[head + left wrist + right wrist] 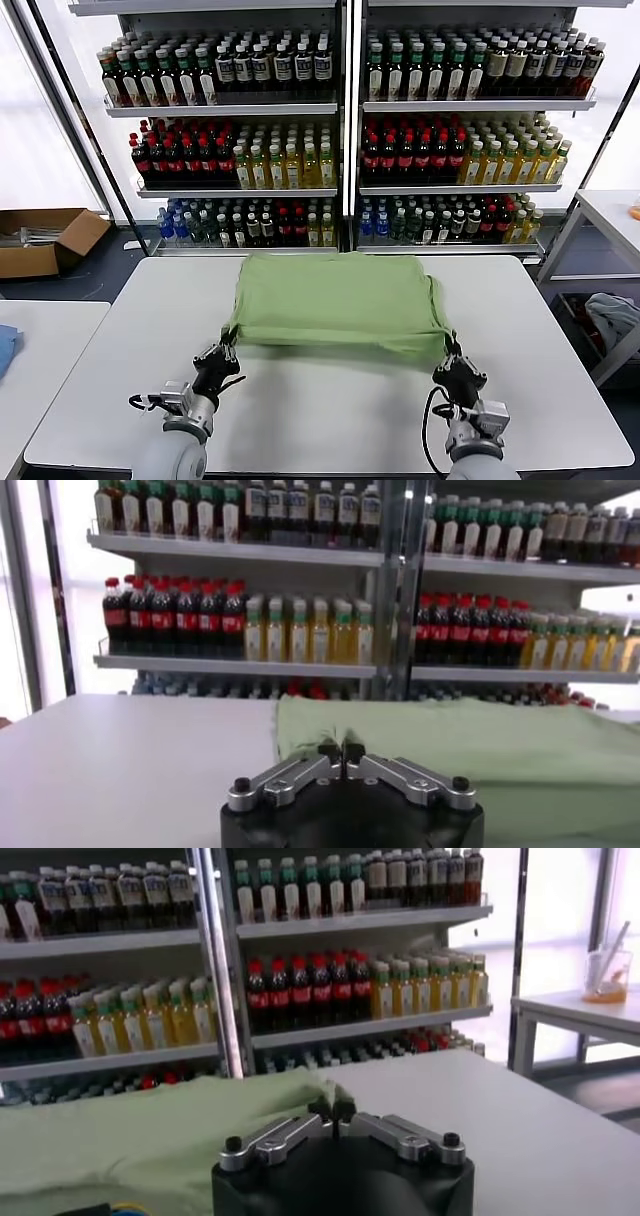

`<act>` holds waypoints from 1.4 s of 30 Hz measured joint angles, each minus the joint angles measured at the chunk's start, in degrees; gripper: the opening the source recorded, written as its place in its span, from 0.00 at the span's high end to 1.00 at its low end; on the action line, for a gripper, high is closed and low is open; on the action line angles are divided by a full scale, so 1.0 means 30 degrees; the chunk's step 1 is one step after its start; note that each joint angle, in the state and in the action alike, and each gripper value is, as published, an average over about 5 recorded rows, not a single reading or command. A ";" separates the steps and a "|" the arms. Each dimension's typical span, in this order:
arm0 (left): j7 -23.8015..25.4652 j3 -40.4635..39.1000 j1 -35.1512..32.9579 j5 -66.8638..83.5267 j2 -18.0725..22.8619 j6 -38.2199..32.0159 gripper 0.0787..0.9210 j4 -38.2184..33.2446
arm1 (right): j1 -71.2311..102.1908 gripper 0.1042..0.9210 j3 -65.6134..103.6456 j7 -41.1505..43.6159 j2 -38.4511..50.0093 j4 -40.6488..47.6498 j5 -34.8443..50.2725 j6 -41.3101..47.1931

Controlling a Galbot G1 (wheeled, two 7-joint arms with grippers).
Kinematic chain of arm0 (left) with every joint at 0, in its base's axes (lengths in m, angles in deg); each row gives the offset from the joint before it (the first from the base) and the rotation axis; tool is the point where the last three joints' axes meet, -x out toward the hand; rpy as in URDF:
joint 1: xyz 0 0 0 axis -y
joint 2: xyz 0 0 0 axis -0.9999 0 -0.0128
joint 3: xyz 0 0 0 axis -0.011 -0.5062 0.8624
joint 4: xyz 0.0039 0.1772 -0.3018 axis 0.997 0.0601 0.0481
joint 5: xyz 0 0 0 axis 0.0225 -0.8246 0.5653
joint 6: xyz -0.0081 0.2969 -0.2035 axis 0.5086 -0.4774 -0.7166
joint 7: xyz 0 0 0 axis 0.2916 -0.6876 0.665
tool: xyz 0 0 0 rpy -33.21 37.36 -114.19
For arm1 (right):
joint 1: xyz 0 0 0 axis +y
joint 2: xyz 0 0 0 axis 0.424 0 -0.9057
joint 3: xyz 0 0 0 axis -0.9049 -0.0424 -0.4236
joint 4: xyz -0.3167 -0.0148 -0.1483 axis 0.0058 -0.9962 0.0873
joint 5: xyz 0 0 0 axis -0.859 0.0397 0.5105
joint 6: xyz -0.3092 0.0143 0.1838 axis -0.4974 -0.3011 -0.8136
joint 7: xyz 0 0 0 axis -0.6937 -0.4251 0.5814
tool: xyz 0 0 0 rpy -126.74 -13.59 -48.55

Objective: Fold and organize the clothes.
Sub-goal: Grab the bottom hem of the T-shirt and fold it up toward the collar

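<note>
Nearest the robot, the left tool [222,352] and right tool [452,366] each pinch a near corner of the green polo shirt [335,300]. It lies across the white bench [120,390]. Bottle-filled shelves [340,110] stand beyond.

1. Your shirt [335,303] on the table [130,380] is a plain light green, with no print showing.
2. The table itself is pale grey-white.
3. Both your left end effector [222,358] and right end effector [455,366] are black with silver-grey links.
4. Past the table's far edge, the shelf bottles [400,150] run in blocks of dark brown, red, yellow and green.
5. A brown cardboard box [45,240] lies on the dark floor.
</note>
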 measured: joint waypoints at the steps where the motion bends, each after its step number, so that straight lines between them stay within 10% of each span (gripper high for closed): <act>1: -0.0028 -0.0013 0.0248 0.0084 -0.0038 -0.0073 0.99 0.0231 | -0.0366 0.99 -0.0115 -0.0002 0.0015 0.0272 -0.0056 0.0044; 27: 0.0365 -0.1171 0.4890 0.0643 -0.1347 -0.0426 0.99 0.5698 | -0.6445 0.98 -0.2087 -0.0020 -0.0722 0.6605 -0.0765 0.1075; 42: 0.0074 -0.1029 0.5141 0.0636 -0.1285 -0.0424 0.58 0.6045 | -0.6660 0.48 -0.1507 -0.0705 -0.1125 0.6788 0.1304 0.1932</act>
